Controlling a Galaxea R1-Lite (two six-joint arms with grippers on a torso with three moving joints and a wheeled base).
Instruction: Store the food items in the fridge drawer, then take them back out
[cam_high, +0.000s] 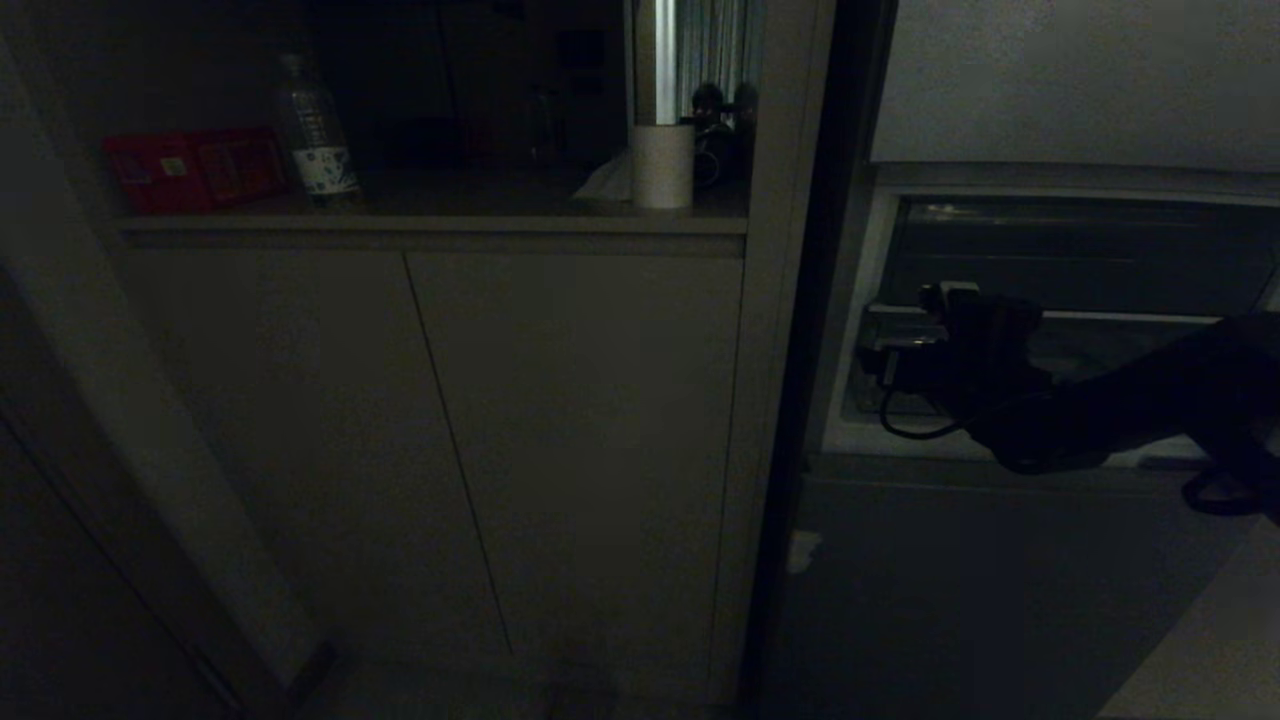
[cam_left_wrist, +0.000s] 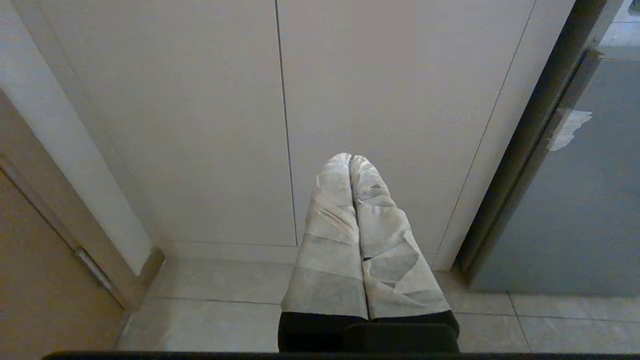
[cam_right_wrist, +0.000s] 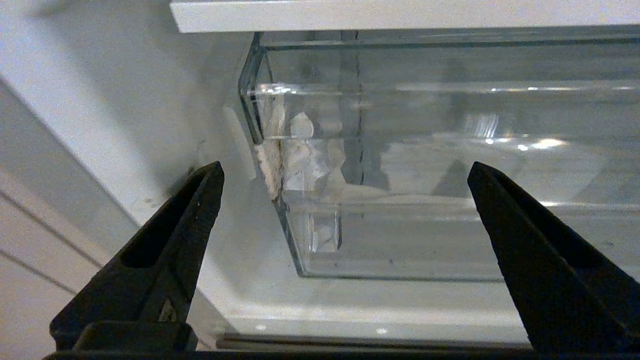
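Scene: a dim kitchen corner, with pale cabinets (cam_high: 500, 420) filling the left and middle of the head view and a dark grey fridge (cam_high: 1000, 590) on the right.

Fridge: its middle section stands open at the right of the head view, above a closed flat lower panel; a whitish tape scrap (cam_high: 803, 550) sticks to the fridge's left edge, lower right of centre.

Fridge drawer: a clear plastic tray (cam_right_wrist: 400, 165) inside the open section, filling the upper middle and right of the right wrist view, under a white shelf edge (cam_right_wrist: 400, 15). Its near corner carries a patch of white, frosty-looking stuff. No red food shows inside the part that can be seen.

Right gripper (cam_right_wrist: 345, 175): the black arm comes in from the right edge of the head view, and the gripper (cam_high: 905, 360) sits at the left end of the open fridge section. Its two black fingers (cam_right_wrist: 170, 240) stand wide apart with nothing between them, pointing at the drawer's near corner, not touching it.

Left gripper (cam_left_wrist: 352, 165): seen only in its own wrist view, lower centre, hanging in front of the cabinet doors above the tiled floor (cam_left_wrist: 225, 300). Its two pale wrapped fingers (cam_left_wrist: 330, 235) are pressed together, holding nothing.

Counter: a shelf (cam_high: 430, 225) above the cabinets, upper left of the head view, holds a red box (cam_high: 190, 170), a clear bottle (cam_high: 315, 135) just to its right, and a white paper roll (cam_high: 662, 165) further right.
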